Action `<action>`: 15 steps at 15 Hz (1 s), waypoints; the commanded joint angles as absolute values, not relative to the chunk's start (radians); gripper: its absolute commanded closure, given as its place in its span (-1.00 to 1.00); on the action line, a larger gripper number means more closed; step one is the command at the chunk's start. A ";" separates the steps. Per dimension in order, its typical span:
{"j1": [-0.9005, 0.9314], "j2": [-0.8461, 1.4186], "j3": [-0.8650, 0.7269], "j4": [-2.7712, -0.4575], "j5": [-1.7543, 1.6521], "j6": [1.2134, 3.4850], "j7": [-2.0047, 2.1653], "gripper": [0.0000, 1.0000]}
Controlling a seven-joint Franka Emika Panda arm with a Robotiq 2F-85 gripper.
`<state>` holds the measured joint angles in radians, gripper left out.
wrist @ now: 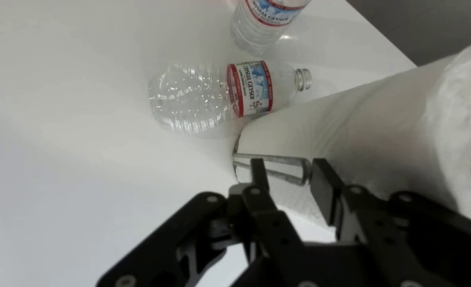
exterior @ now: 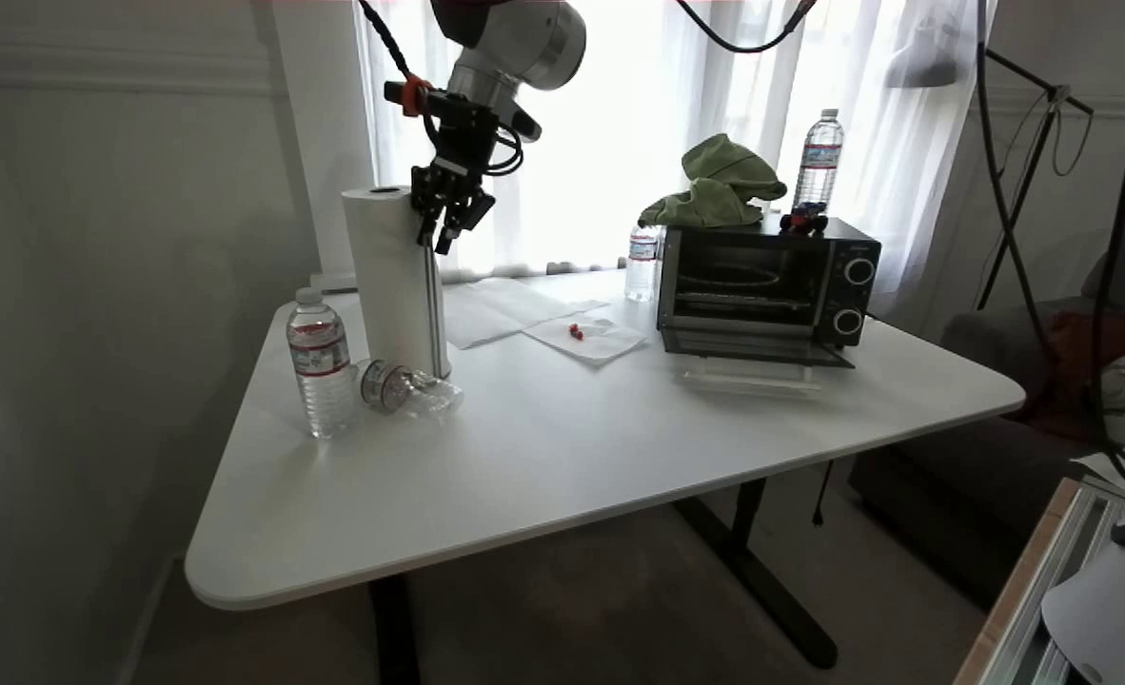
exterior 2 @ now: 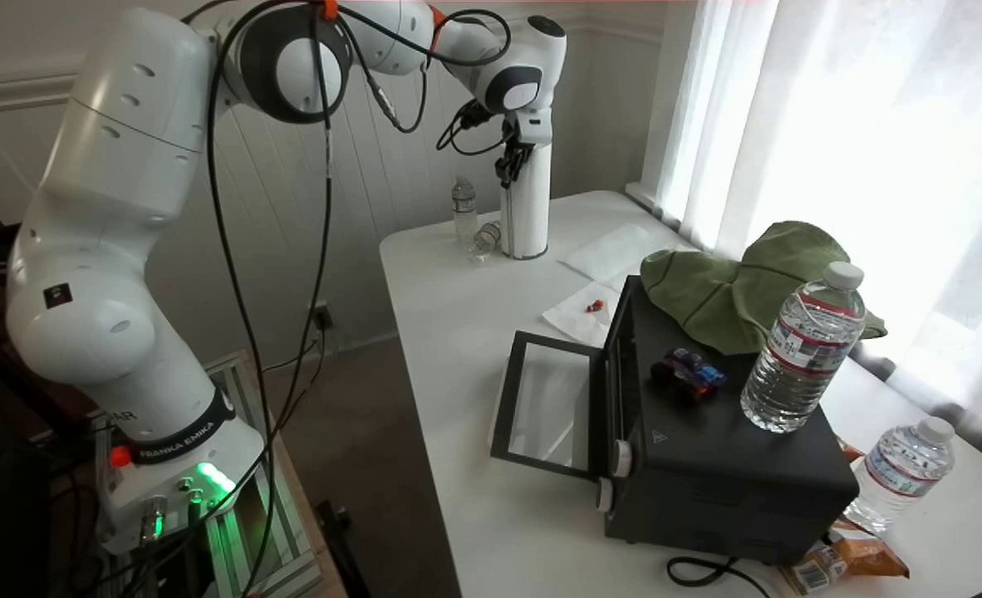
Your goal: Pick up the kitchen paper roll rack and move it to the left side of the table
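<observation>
The kitchen paper roll rack, a tall white roll with a metal wire loop along its side, stands upright on the white table. It shows in both exterior views and runs across the right of the wrist view. My gripper is at the roll's upper side, by the top of the wire loop; it also shows in an exterior view. In the wrist view the jaws are open with a gap, and the loop's top end appears between them, near one finger. Contact cannot be told.
A water bottle stands and another lies beside the roll's base. A black toaster oven with its door down bears a green cloth, a bottle and a toy car. Paper sheets lie near the roll.
</observation>
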<state>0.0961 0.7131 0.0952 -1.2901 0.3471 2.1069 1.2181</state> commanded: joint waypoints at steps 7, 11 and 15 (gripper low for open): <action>0.085 0.703 0.079 -1.248 0.373 2.125 1.221 -1.00; 0.062 0.656 0.072 -1.292 0.379 2.128 1.211 -1.00; 0.034 0.576 0.063 -1.355 0.378 2.097 1.203 -1.00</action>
<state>0.0490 0.6724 0.0732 -1.2587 0.3524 2.1120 1.2177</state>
